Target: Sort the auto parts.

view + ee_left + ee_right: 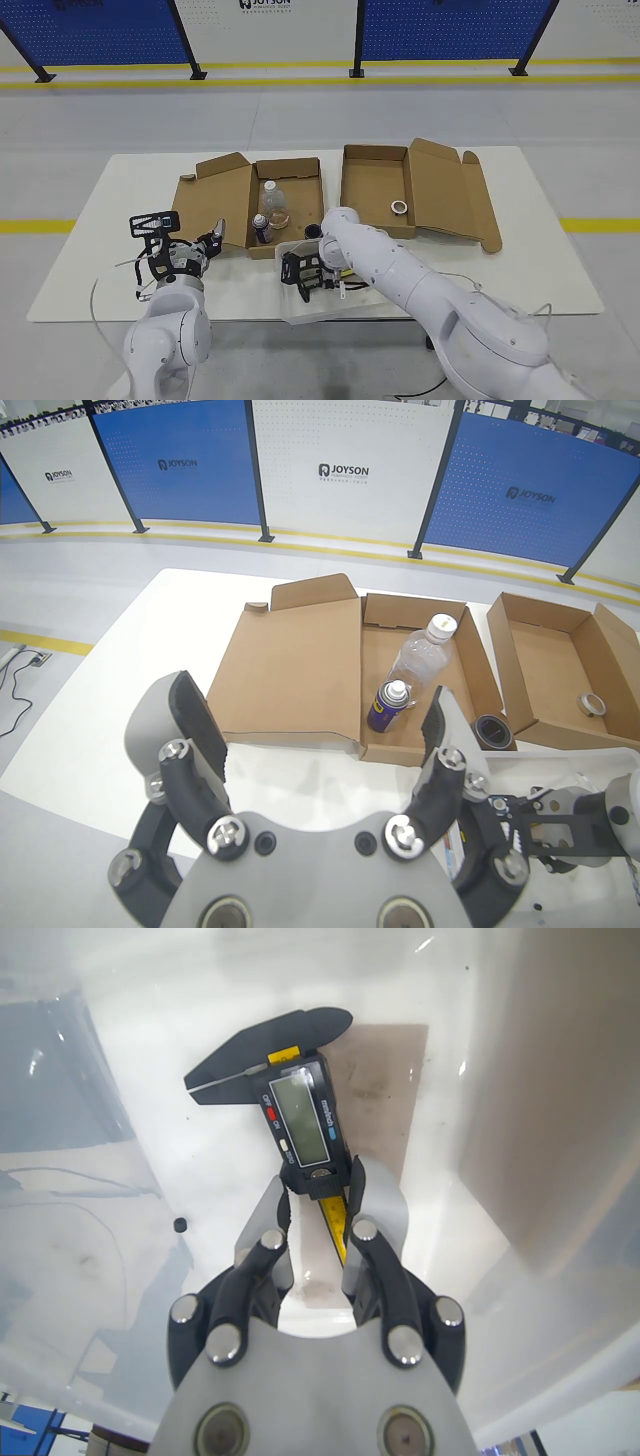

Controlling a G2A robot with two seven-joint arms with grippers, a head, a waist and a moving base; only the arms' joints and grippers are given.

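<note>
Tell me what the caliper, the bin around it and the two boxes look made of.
Caliper: matte black plastic body, judging by its moulded look; the yellow scale's material is unclear.
Bin: glossy translucent plastic, with glare on its walls and shapes showing through them.
Both boxes: matte brown cardboard, with creased, folded flaps.

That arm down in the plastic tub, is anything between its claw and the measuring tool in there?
Nothing visible. The right gripper is shut on the digital caliper inside the translucent bin. To leave, the caliper would likely need lifting over the bin's wall.
</note>
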